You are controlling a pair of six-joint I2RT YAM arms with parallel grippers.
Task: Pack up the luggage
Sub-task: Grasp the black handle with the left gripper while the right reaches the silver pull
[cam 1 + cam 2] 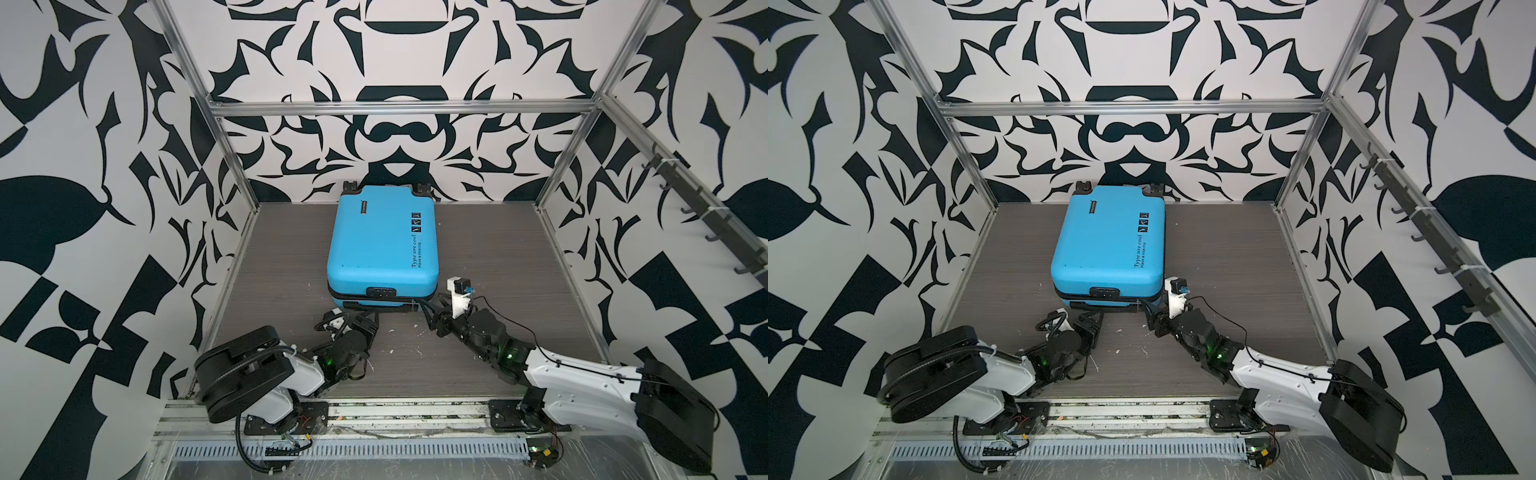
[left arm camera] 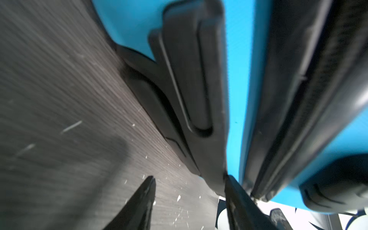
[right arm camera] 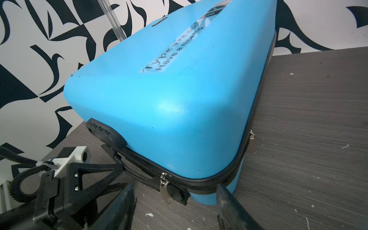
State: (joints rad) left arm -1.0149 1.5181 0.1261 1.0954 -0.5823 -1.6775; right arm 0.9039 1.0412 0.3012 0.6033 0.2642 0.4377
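The luggage [image 1: 382,245], a bright blue hard shell, lay flat and closed on the table [image 1: 282,257], midway between the left and right edges and nearer the back edge than the front. Its black wheels [image 1: 351,187] pointed at the patterned back wall [image 1: 399,137], and the printed text [image 1: 415,254] ran along the right side of its upper face. On the side facing the front edge sat a small black lock [image 1: 382,292], and under it the black handle [image 1: 376,306]. A black zipper band [image 3: 199,178] ran round the shell, with a metal zipper pull [image 3: 165,189] hanging at the front right corner. The left gripper [image 1: 372,318] sat low at the left end of the handle. In the left wrist view its jaws stood apart, with bare table between them; one finger [image 2: 237,197] touched the end of the handle's mount and the other finger [image 2: 139,203] was clear of it, so nothing was grasped. The right gripper [image 1: 428,307] was at the luggage's front right corner. In the right wrist view its jaws were spread too, one on each side of the zipper pull and neither pressing on it or on the shell. White crumbs [image 3: 149,214] lay scattered on the dark wood-grain table in front of the luggage.
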